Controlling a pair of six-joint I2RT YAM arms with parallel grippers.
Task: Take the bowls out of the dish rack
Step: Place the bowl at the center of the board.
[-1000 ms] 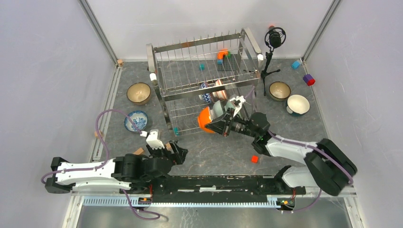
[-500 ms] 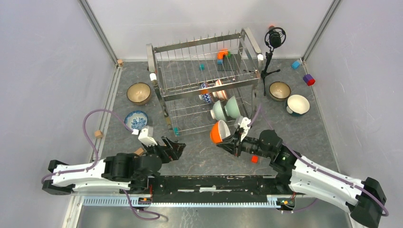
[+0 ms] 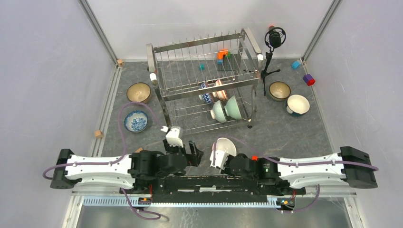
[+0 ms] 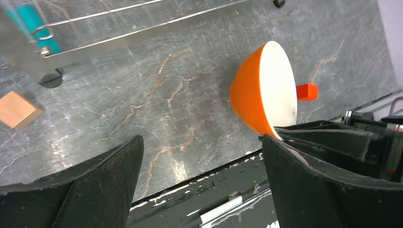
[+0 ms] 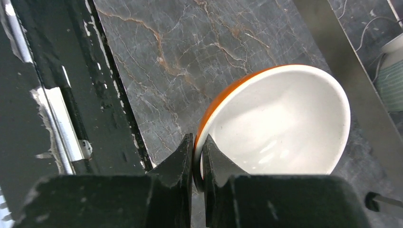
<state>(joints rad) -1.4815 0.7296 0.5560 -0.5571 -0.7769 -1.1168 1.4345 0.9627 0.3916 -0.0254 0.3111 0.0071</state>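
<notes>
Between the fingers of the right end effector [image 3: 217, 160], which are closed narrow on its rim, sits the orange bowl [image 3: 225, 147], tipped on its side with the white inside facing toward the wrist. One finger lies inside the rim and one outside, as the right wrist view shows. Whether the bowl's lower edge touches the table [image 3: 285, 135] cannot be told from these views.

**Handling.** The bowl appears to be glazed ceramic: stiff, smooth, brittle if dropped, and fairly heavy for a hold at a single spot. A rim pinch is the natural hold, but the bowl may swing or slip about it, so it likely needs a slow, low set-down.

**Neighbours.** Just to the left of the right end effector stands the left end effector [image 3: 190, 151], fingers spread wide and holding nothing. A small red block [image 3: 254, 157] lies just to the right of the carried bowl. Directly behind both wrists runs the black base rail [image 3: 209, 183], an edge to keep the bowl off.

**Open room.** Ahead of the right end effector, bare table reaches to the foot of the dish rack [image 3: 199, 46], well apart from it. Two pale green bowls [image 3: 225, 109] stand on edge in the rack's lower tier, with patterned bowls [image 3: 207, 97] just beyond them.
</notes>
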